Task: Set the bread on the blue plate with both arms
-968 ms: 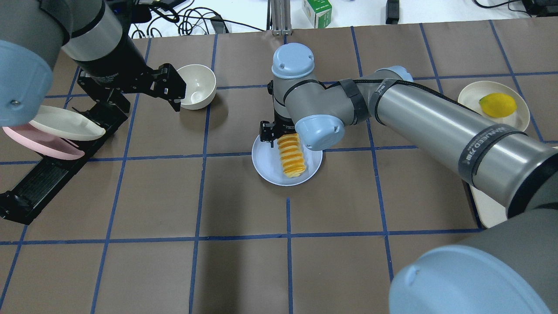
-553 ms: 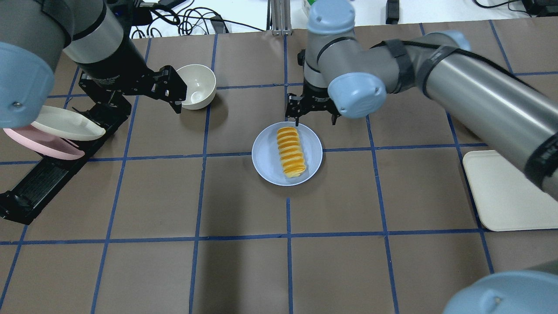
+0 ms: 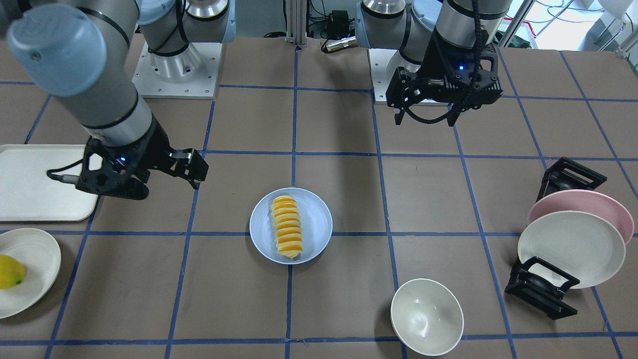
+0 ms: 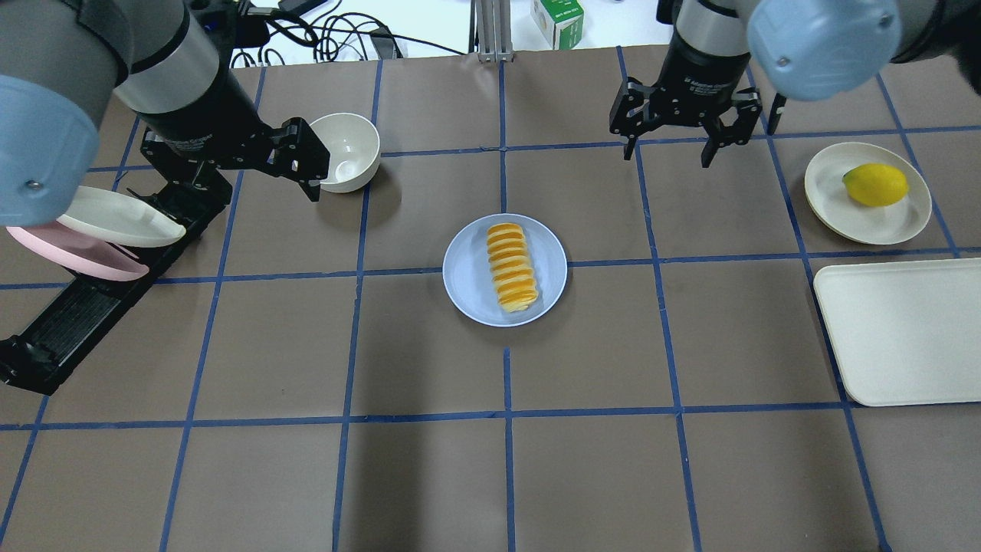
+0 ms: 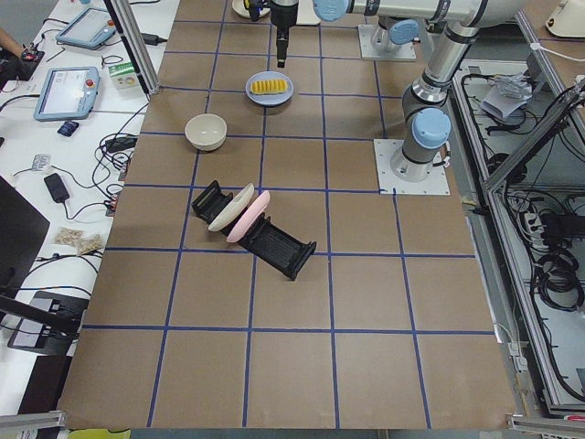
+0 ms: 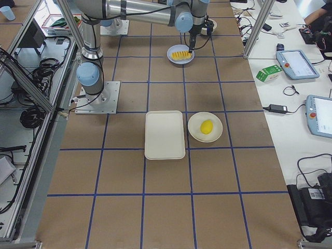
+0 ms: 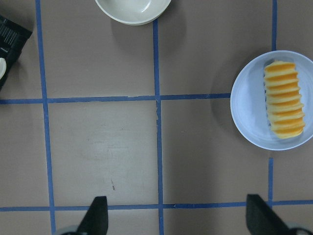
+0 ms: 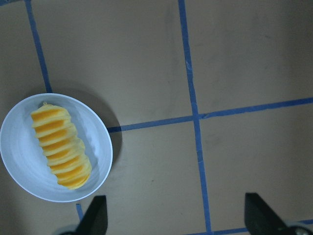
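The bread (image 4: 512,267), a ridged yellow-orange loaf, lies lengthwise on the blue plate (image 4: 464,270) at the table's middle. It also shows in the front view (image 3: 286,227), on the plate (image 3: 319,219). My right gripper (image 4: 667,157) is open and empty, raised above the table, far right of the plate. My left gripper (image 4: 313,172) is open and empty, raised beside the cream bowl, left of the plate. The left wrist view shows the bread (image 7: 284,105) to its right. The right wrist view shows the bread (image 8: 61,147) to its left.
A cream bowl (image 4: 345,152) stands at the far left. A black rack (image 4: 69,322) holds a cream plate (image 4: 115,217) and a pink plate (image 4: 69,253). A cream plate (image 4: 835,199) with a yellow fruit (image 4: 875,185) and a cream tray (image 4: 904,330) lie at the right.
My right gripper has let go of the bread's far end, risen, and moved away to the far right, open. The bread stays on the blue plate. The left arm has not moved.
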